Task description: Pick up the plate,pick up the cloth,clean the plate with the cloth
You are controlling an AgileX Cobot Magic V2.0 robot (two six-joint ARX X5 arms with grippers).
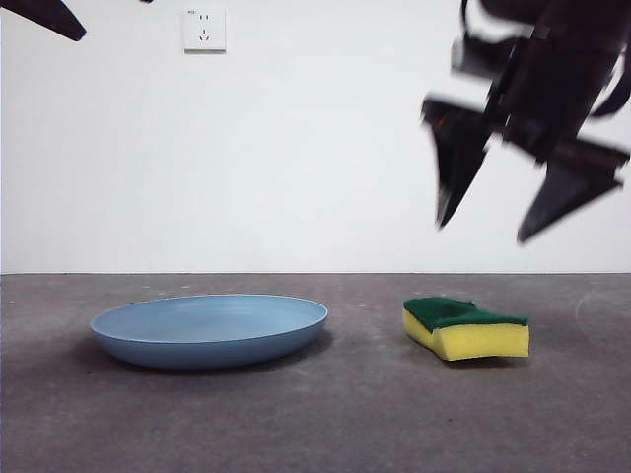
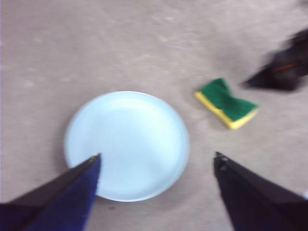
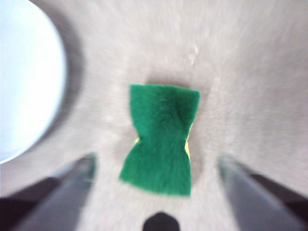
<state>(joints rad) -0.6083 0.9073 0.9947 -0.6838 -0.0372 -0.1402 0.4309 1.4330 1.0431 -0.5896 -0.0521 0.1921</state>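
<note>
The light-blue plate [image 1: 209, 329] lies flat on the grey table, left of centre; it also shows in the left wrist view [image 2: 127, 144] and at the edge of the right wrist view [image 3: 24, 77]. The cloth, a yellow sponge with a green top [image 1: 465, 327], lies to the plate's right, apart from it. My right gripper [image 1: 483, 225] hangs open and empty above the sponge [image 3: 161, 137], which sits between its jaws in the right wrist view. My left gripper [image 2: 156, 161] is open and empty high above the plate's edge. The sponge [image 2: 226, 102] also shows in the left wrist view.
A white wall with a socket [image 1: 204, 29] stands behind the table. The left arm shows only as a black tip [image 1: 44, 15] at the top left corner of the front view. The right arm shows blurred in the left wrist view [image 2: 284, 67].
</note>
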